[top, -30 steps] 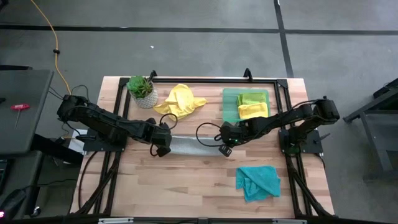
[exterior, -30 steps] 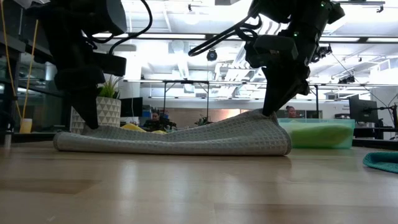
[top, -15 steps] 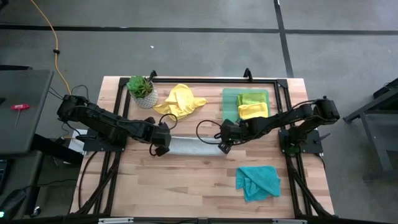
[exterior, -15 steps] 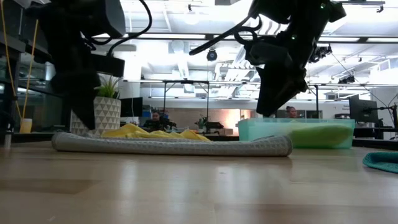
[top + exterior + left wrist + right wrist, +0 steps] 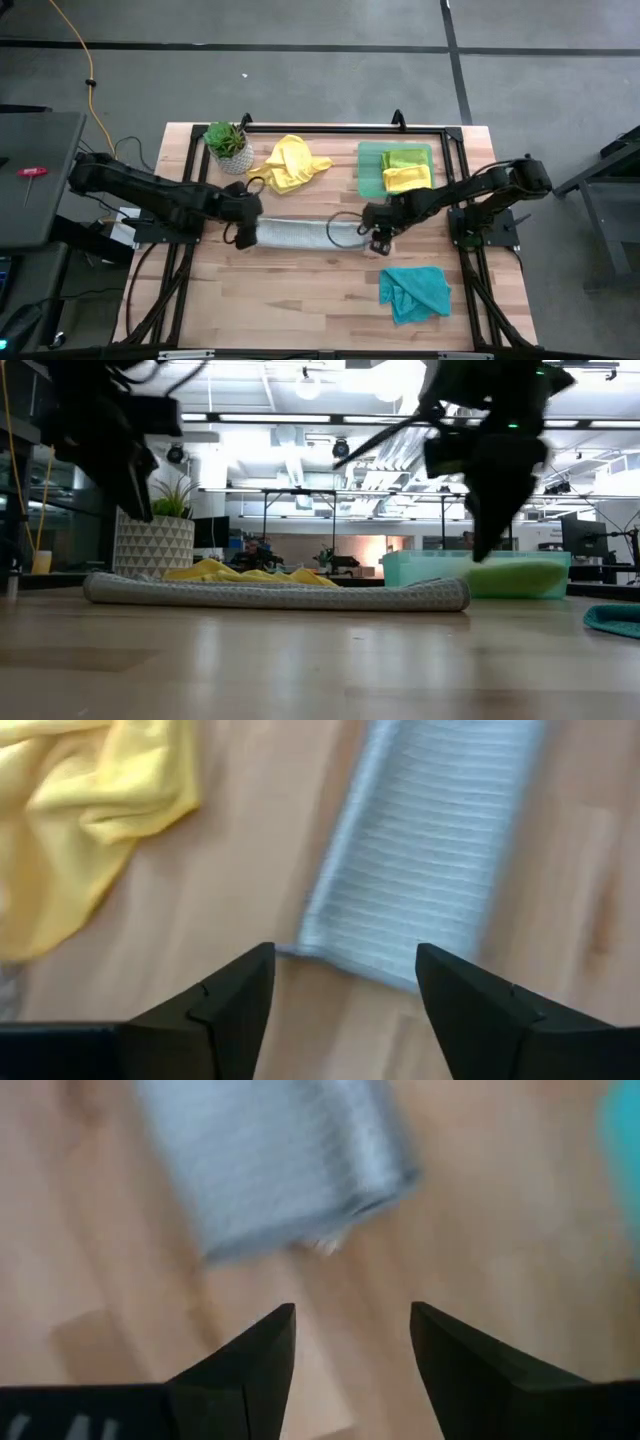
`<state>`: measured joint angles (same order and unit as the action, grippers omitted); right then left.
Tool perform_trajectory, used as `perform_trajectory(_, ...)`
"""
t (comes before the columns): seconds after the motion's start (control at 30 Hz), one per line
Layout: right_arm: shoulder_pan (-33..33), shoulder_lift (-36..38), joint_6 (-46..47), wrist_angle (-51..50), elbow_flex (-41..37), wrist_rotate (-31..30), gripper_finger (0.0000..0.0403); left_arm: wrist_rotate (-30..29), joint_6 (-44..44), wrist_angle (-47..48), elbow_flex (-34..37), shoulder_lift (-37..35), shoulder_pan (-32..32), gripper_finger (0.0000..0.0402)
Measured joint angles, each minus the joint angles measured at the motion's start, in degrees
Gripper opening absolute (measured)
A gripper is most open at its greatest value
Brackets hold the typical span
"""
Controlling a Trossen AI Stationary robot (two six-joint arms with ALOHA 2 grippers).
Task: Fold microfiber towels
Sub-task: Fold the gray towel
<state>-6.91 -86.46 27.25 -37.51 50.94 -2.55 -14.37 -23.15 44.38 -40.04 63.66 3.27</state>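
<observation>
Nearest the front edge of the table (image 5: 300,300) lies the teal towel (image 5: 413,291), crumpled and unfolded, well apart from the grey towel (image 5: 298,233), which serves as the landmark here. The grey towel lies flat at mid-table as a long narrow folded strip, with nothing gripping it. Just off its left end hangs the left tool (image 5: 240,219), its fingers (image 5: 225,1010) spread wide and empty; just off its right end hangs the right tool (image 5: 379,238), likewise spread and holding nothing. The risk at this distance is a snag: either tool, if it dips or swings inward, could catch a strip end and drag the fold open, and the soft layers look free to slide over each other. The strip is also long, so a half-fold begun from one end alone could skew. Behind the grey towel, the yellow towel (image 5: 289,163) lies bunched close to the potted plant (image 5: 227,144); a reach for it by the left arm could brush the pot and tip it. Farther right behind the strip, the green tray (image 5: 370,170) holds folded lime and yellow cloths, which a careless drop could disturb.
</observation>
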Motion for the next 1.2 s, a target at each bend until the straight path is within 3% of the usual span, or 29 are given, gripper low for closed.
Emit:
perform_trajectory(0.2,-4.1,6.4,13.0,15.0,-12.5,3.9,0.0191,-1.3,-2.0,-5.6,7.9,-6.9,6.5,0.0237)
perform_trajectory(0.4,-6.4,9.5,31.4,32.4,-20.8,3.5,0.0191,-2.8,-3.9,-12.4,14.2,-5.6,10.4,0.0226)
perform_trajectory(0.6,-5.5,8.9,48.2,36.3,-22.3,0.5,0.0191,-1.3,-22.3,-12.9,17.0,-4.4,7.9,0.0217)
perform_trajectory(0.87,-4.0,8.5,49.8,40.3,-22.3,-2.8,0.0191,0.2,-35.3,-20.8,17.9,-6.5,7.2,0.0205)
perform_trajectory(1.0,-4.0,8.5,49.4,40.4,-22.3,-3.0,0.0191,0.9,-36.2,-20.6,17.9,-7.0,7.3,0.019)
perform_trajectory(1.1,-4.0,8.5,48.8,40.4,-22.3,-3.0,0.0191,1.1,-34.5,-17.3,17.9,-8.1,7.3,0.0152)
perform_trajectory(1.2,-4.0,8.5,48.8,40.4,-22.3,-2.9,0.0191,0.9,-30.9,-10.3,17.9,-8.9,7.3,0.0075)
